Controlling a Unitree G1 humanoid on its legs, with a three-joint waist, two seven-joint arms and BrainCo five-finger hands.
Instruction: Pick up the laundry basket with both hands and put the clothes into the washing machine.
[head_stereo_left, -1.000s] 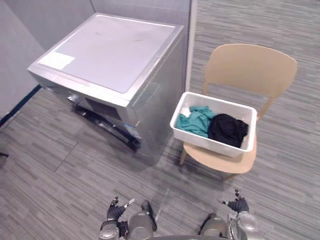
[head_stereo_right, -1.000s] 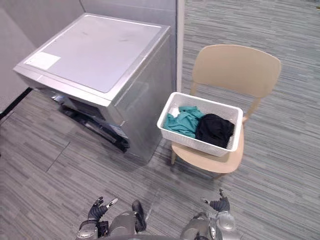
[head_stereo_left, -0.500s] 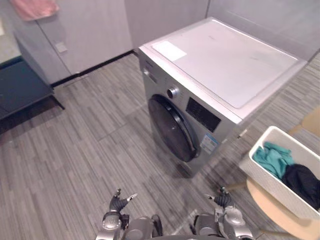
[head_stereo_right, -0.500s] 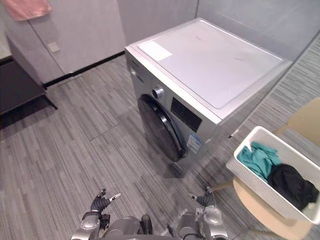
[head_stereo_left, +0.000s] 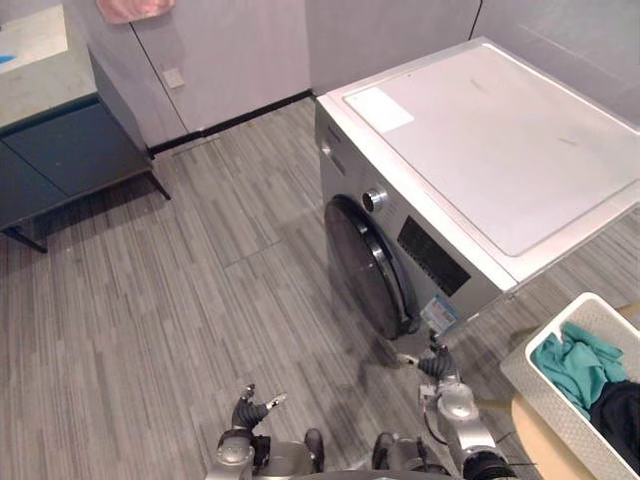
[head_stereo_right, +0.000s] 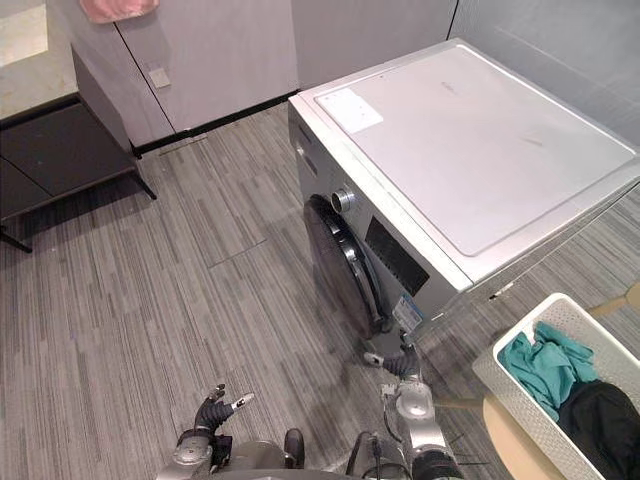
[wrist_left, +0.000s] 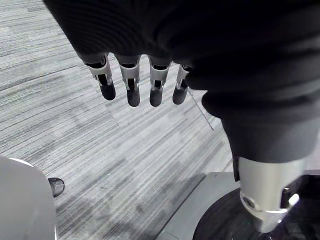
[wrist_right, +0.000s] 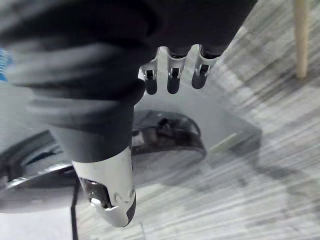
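Left robot hand and right robot hand are held wide and empty, the laundry basket beside the washing machine not yet grasped.

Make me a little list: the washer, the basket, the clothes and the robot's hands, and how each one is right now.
washing machine: silver, round dark door looks shut
laundry basket: white, on a tan chair, beside the machine
clothes: teal cloth and black cloth, both in the basket
left hand: open, holds nothing, over the floor
right hand: open, holds nothing, low in front of the machine, not touching the basket
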